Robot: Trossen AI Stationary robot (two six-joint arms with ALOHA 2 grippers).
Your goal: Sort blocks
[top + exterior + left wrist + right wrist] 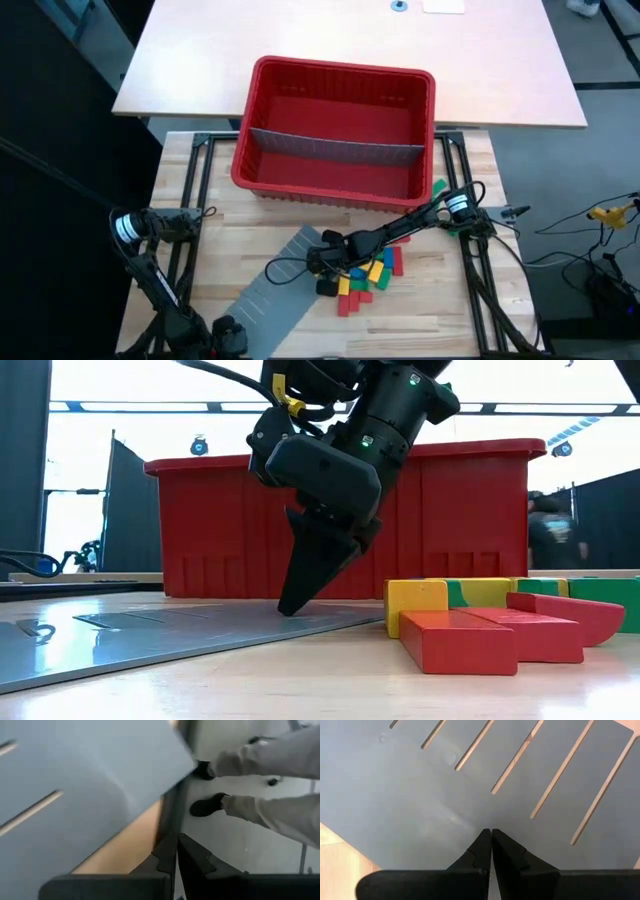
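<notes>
I have the right gripper (295, 605) down on the grey panel (275, 290), its fingers pressed together with nothing between them, tips touching the panel's surface. In the right wrist view the fingertips (491, 834) meet at a point over the plain part of the panel (420, 795), just short of its row of slots. From above, the right gripper (325, 268) sits at the panel's end nearest the blocks (368, 275), and the arm stretches back from it toward the table's right side.

The blocks lie in a loose heap on the wooden table (440, 320), just beside the panel and in front of the red bin (340, 75). I see red, yellow, green and blue ones mixed together. One green block (439, 186) sits apart from the heap, by the bin's near right corner. At table height, a yellow block (417, 600) and two red blocks (470, 642) are nearest the camera, with green ones behind, all off the panel.

A second grey panel (335, 148) stands across the inside of the bin as a divider.

The left gripper (176, 847) waits at the panel's far end from the bin, near the table's front edge, fingers together and empty. Past it, the left wrist view shows a person's legs and dark shoes (207, 805) on the floor.
</notes>
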